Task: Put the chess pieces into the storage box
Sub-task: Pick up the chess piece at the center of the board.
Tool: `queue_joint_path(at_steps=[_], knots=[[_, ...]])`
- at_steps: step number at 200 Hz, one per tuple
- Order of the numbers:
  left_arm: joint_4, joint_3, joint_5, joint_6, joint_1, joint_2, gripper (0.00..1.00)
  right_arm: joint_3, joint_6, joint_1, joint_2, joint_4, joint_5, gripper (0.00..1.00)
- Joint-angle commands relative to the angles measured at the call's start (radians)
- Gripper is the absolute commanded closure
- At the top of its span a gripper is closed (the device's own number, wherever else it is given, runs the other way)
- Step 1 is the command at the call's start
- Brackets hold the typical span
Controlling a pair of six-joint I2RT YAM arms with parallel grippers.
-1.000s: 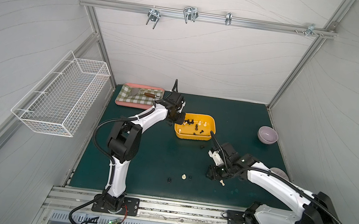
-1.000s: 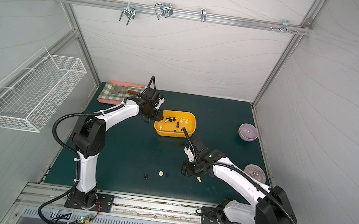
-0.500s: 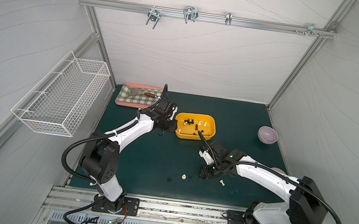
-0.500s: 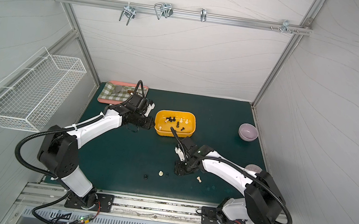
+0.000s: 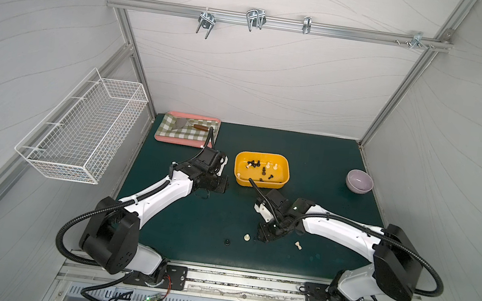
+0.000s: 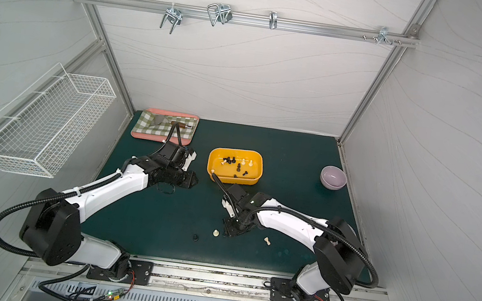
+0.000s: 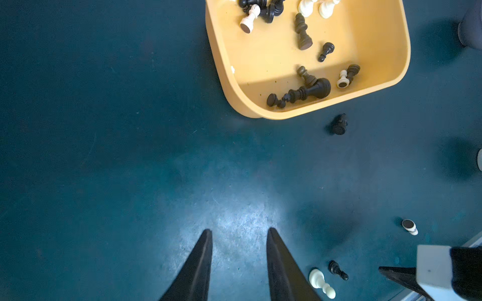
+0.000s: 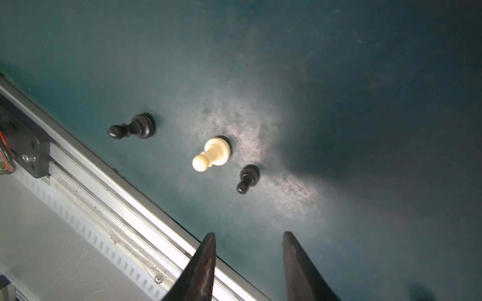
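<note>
Jaws parted and empty on left gripper [image 7: 239,230], beside storage box [image 7: 378,77]; likewise on right gripper [image 8: 249,234], hovering near cream pawn [image 8: 212,153], apart from box.

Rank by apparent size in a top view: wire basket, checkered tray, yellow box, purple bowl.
1. wire basket
2. checkered tray and yellow box: about alike, not ranked
3. purple bowl

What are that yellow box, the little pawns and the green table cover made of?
The yellow box looks like moulded plastic: smooth, one-piece, rounded corners. The cream pawn and black pawn look glossy and turned, plastic or lacquered wood; I cannot tell which. The green table cover seems a matte, scuffed rubbery mat.
</note>
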Motion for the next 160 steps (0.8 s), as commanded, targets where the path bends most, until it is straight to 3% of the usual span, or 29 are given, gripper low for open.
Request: queue_joint_path(at_steps=[1, 80, 160], knots=[[0.043, -0.015, -0.001, -0.026, 0.004, -0.030, 0.64, 0.043, -0.027, 0.035, 0.033, -0.035, 0.023, 0.57], [0.044, -0.067, 0.004, -0.047, 0.004, -0.082, 0.64, 0.086, -0.024, 0.061, 0.096, -0.074, 0.088, 0.59], [0.052, -0.095, 0.004, -0.063, 0.004, -0.101, 0.63, 0.089, -0.023, 0.071, 0.149, -0.051, 0.073, 0.63]])
